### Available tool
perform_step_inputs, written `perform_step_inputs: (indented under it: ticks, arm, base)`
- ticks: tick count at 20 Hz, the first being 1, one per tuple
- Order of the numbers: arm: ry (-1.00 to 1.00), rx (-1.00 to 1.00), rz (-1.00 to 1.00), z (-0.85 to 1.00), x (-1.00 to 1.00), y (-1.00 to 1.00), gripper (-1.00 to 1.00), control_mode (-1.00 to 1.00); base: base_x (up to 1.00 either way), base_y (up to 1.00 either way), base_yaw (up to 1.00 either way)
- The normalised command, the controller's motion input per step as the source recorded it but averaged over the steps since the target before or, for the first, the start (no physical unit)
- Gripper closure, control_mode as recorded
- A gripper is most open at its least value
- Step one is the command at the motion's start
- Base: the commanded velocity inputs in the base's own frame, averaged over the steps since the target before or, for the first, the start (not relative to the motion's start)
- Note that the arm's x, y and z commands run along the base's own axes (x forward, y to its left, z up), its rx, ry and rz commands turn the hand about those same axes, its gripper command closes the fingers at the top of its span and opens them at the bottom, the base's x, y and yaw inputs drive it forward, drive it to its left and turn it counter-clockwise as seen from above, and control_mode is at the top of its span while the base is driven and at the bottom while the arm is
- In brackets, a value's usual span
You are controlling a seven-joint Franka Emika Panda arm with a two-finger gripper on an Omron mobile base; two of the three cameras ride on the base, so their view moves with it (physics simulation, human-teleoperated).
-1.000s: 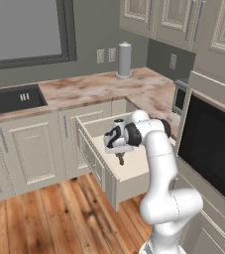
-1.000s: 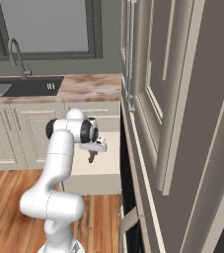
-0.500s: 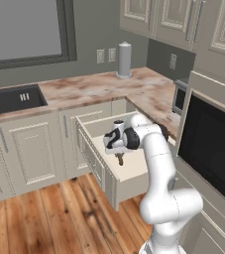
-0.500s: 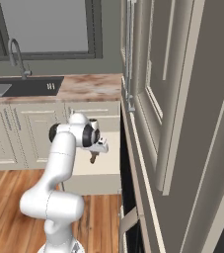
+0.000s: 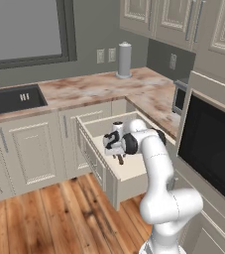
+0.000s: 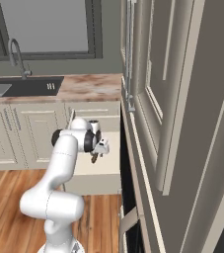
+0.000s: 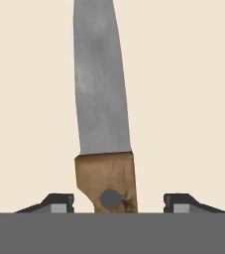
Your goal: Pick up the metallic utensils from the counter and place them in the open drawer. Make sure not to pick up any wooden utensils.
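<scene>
Gripper jaws apart, gaps either side of knife handle; not clamped. Room: cream cabinets, wood floor, dark window. Counter: beige stone w/ rust marbling, grey canister at back. Drawer pulled open, pale interior. Knife over drawer floor, blade pointing away from gripper.

The open drawer carries the knife on its pale floor

Both base cams look down from behind at drawer; hand cam sits close over knife.
</scene>
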Motion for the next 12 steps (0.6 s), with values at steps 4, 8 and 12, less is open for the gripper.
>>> perform_step_inputs:
  ticks: [4, 8, 12]
  arm:
    - [0.08, 0.0, 0.0, -0.11, 0.19, -0.01, -1.0, -1.0]
    - [0.0, 0.0, 0.0, 0.37, 0.0, -0.05, -1.0, -1.0]
    - [0.06, 0.0, 0.0, 0.96, 0.0, 0.0, -1.0, -1.0]
  base:
    - [0.0, 0.0, 0.0]
    - [0.0, 0.0, 0.0]
    - [0.0, 0.0, 0.0]
